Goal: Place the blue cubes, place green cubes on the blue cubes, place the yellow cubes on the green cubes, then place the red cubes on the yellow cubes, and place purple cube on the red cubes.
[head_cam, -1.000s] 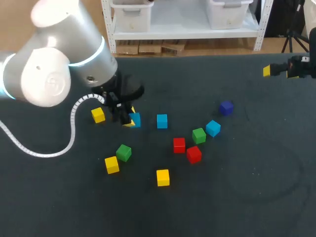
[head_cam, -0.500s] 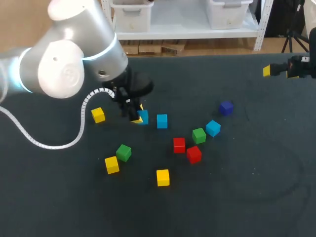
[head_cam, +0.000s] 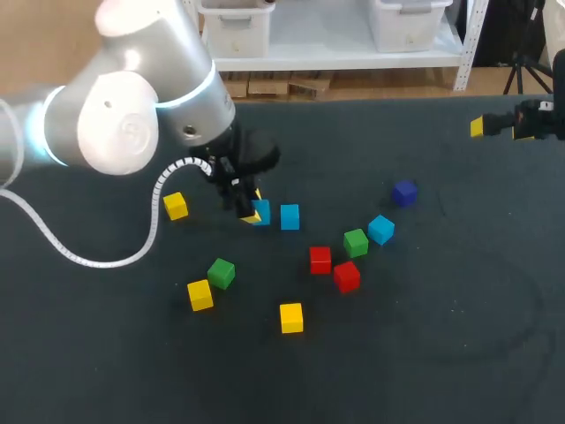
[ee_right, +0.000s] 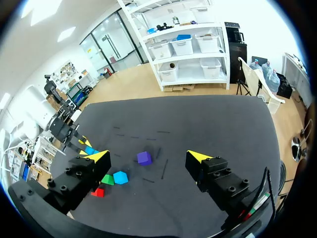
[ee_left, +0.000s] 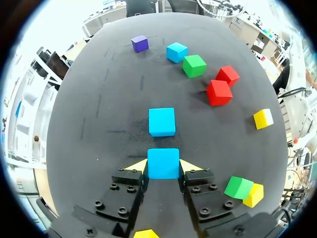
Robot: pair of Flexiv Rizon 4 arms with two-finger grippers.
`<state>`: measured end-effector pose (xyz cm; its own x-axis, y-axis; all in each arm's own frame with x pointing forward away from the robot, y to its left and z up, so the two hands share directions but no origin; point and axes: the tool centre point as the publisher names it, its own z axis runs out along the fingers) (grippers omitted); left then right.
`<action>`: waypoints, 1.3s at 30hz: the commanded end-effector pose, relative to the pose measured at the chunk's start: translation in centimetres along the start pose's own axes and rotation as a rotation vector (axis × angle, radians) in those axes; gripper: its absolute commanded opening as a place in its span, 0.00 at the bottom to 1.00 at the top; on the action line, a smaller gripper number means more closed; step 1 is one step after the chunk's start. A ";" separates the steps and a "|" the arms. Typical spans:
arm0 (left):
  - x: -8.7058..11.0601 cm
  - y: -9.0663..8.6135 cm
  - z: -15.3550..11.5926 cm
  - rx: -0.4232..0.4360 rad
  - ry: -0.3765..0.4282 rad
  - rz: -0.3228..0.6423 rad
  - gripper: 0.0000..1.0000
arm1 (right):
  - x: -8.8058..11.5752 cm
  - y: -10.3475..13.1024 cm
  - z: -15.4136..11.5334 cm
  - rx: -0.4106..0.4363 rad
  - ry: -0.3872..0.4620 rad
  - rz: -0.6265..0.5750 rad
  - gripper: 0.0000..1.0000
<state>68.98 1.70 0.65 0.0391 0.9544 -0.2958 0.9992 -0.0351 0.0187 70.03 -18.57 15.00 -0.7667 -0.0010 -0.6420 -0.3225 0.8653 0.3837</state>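
Near the middle of the desk [head_cam: 441, 353], our left claw [ee_left: 163, 166] grips a blue cube [ee_left: 163, 162] just beside a second blue cube [ee_left: 162, 121]; the third blue cube [ee_left: 177, 51] lies apart by a green cube [ee_left: 193, 66]. Our right claw [ee_right: 148, 156] gapes wide. Nothing is stacked yet.

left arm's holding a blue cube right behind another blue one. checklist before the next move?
1. Grip: left jaws shut on the blue cube, one yellow tip on each side: ok.
2. Second blue cube straight ahead, with a gap between the two: ok.
3. Their facing edges roughly parallel: ok.
4. Held cube resting on the table or lifted: cannot tell.
5. Right arm out at the table's far edge, its jaws open and empty: ok.
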 end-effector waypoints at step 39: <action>0.3 0.4 1.1 0.026 0.024 -0.012 0.00 | 0.0 0.1 0.0 0.003 -0.001 0.001 1.00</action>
<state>69.22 1.68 -0.45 0.0260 0.9609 -0.2757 0.9996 -0.0289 -0.0064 70.03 -18.57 15.00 -0.7667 -0.0010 -0.6420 -0.3225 0.8653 0.3837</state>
